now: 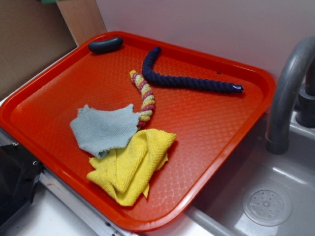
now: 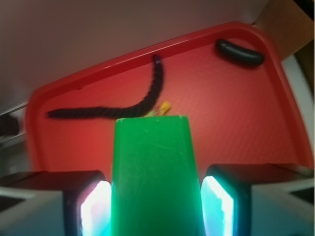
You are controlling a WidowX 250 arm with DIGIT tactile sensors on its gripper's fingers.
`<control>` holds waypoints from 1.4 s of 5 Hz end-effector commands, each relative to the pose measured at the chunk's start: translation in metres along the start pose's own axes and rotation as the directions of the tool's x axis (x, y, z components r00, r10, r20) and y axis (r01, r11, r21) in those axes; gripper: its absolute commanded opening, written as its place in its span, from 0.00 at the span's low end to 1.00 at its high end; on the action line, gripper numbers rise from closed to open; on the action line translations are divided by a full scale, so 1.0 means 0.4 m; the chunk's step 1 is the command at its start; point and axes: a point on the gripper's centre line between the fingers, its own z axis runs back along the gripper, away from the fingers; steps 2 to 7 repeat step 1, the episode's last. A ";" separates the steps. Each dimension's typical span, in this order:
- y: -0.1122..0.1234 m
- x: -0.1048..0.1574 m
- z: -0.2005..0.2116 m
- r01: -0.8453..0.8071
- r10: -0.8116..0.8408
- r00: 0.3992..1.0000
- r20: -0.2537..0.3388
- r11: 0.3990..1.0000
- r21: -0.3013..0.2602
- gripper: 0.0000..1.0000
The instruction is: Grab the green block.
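Observation:
In the wrist view the green block [image 2: 153, 162] stands upright between my two fingers and fills the middle of the frame. It is plain and matte. My gripper [image 2: 155, 199] is shut on it, with the left pad [image 2: 93, 204] and the right pad [image 2: 219, 204] against its sides. It is held high above the red tray [image 2: 236, 113]. In the exterior view the gripper is out of frame. Only a green sliver [image 1: 49, 1] shows at the top edge, and no green block lies on the tray [image 1: 206, 123].
On the tray lie a pale blue-grey cloth [image 1: 103, 129], a yellow cloth [image 1: 133, 164], a navy rope [image 1: 187, 81], a yellow-pink rope [image 1: 143, 98] and a black oblong piece [image 1: 105, 45]. A grey faucet [image 1: 288, 93] and a sink drain [image 1: 266, 204] are at the right.

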 end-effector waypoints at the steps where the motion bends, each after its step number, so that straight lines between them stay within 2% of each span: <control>1: 0.019 0.032 0.049 0.034 -0.035 0.998 0.042 0.999 0.020 0.00; 7: 0.019 0.032 0.049 0.034 -0.035 0.998 0.042 0.999 0.020 0.00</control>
